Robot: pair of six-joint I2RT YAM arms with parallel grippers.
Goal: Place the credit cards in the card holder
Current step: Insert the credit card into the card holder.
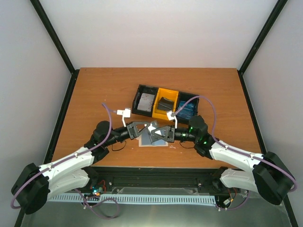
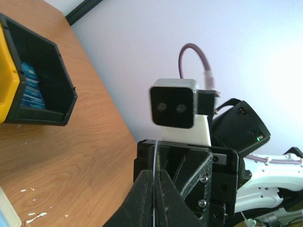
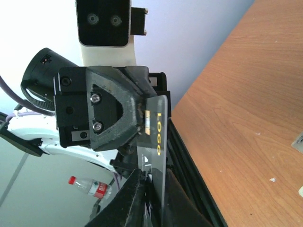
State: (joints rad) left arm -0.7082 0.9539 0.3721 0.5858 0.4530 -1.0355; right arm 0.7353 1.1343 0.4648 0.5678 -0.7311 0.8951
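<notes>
A dark credit card [image 3: 158, 127] with gold lettering is held off the table between both arms. My right gripper [image 3: 154, 182] is slightly open around its near end. My left gripper [image 2: 155, 175] is shut on the other end, where the card [image 2: 155, 153] shows edge-on as a thin line. From above, the card [image 1: 154, 137] spans the two grippers, left [image 1: 144, 128] and right [image 1: 163, 132], which face each other. Under them lies a pale flat piece [image 1: 163, 144], likely the card holder, mostly hidden. Its cream corner [image 2: 7, 210] shows on the table.
The black-and-yellow tray [image 1: 164, 91] stands just behind the grippers, with a grey-white card [image 1: 147, 100], a dark one [image 1: 165, 103] and blue ones [image 1: 187, 111] in its three compartments. Its black end bin [image 2: 47, 85] holds blue cards [image 2: 31, 87]. The table's near edge [image 3: 199, 189] is close below.
</notes>
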